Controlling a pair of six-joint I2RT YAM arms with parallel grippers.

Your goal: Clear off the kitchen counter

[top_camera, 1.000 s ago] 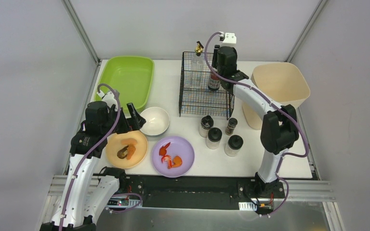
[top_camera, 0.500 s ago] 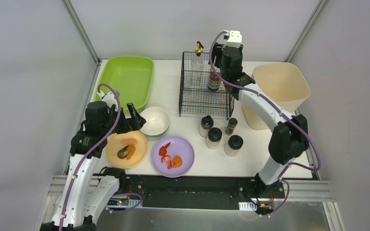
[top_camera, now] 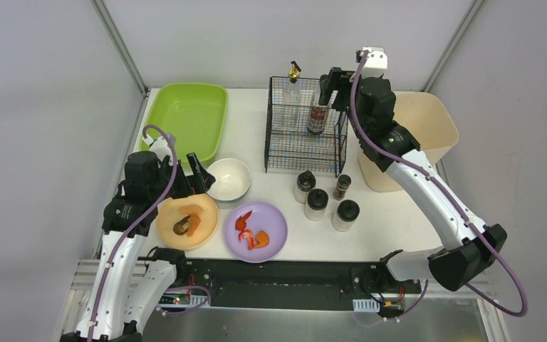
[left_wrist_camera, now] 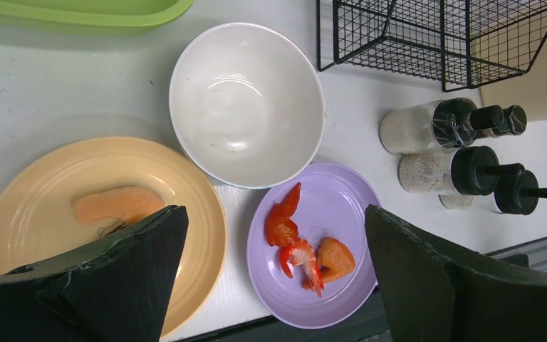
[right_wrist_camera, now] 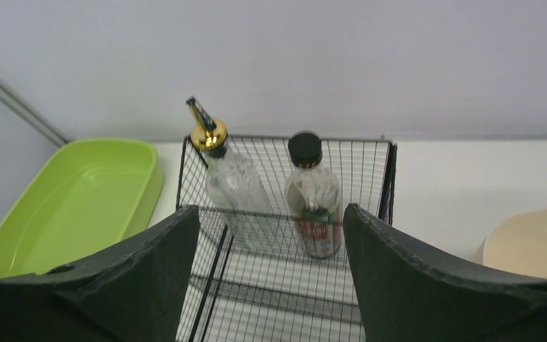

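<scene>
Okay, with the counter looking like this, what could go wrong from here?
1. The open right tool hangs close to the wire basket; a careless swing might knock the black-capped bottle or the gold-spout bottle standing inside.
2. The four shakers stand packed together in front of the basket, so grabbing one may topple a neighbour.
3. The purple plate and orange plate hold loose food scraps; tilting either could spill them onto the kitchen counter.
</scene>
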